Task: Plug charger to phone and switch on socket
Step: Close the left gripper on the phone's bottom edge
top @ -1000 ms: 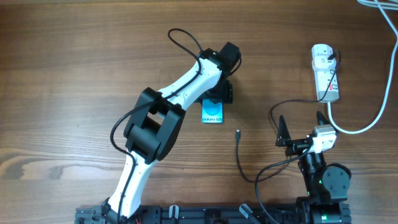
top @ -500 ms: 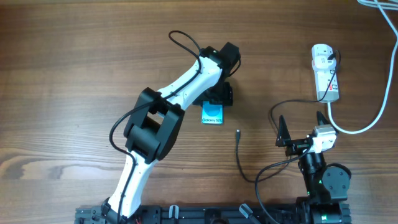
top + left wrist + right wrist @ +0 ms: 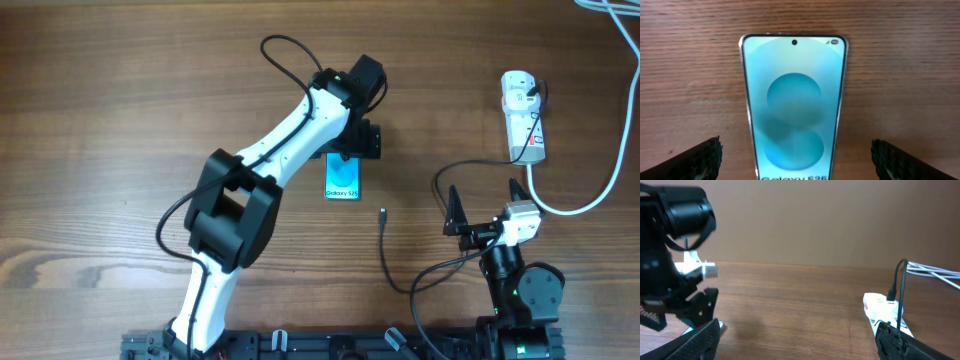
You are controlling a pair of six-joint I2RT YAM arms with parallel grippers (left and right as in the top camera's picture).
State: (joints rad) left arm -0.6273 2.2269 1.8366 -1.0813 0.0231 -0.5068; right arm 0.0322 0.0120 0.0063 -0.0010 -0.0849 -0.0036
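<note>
The left pincer [image 3: 801, 159] stands wide open astride the phone [image 3: 342, 179] on the counter [image 3: 120, 120]. The right pincer [image 3: 485, 200] gapes wide too, empty.

Wooden table [image 3: 100, 120] fills overhead view: mid-brown with reddish tint, fine darker grain running left to right, some broader dark streaks toward left side. Surface matte, low sheen. Left wrist view: same wood close up, grain lines horizontal, tone slightly darker. Right wrist view: table top stretches to far edge, plain tan wall [image 3: 815, 220] rises directly behind it, flat uniform colour, slightly blurred. Light even and diffuse across all views; shadows on wood soft and faint.
</note>
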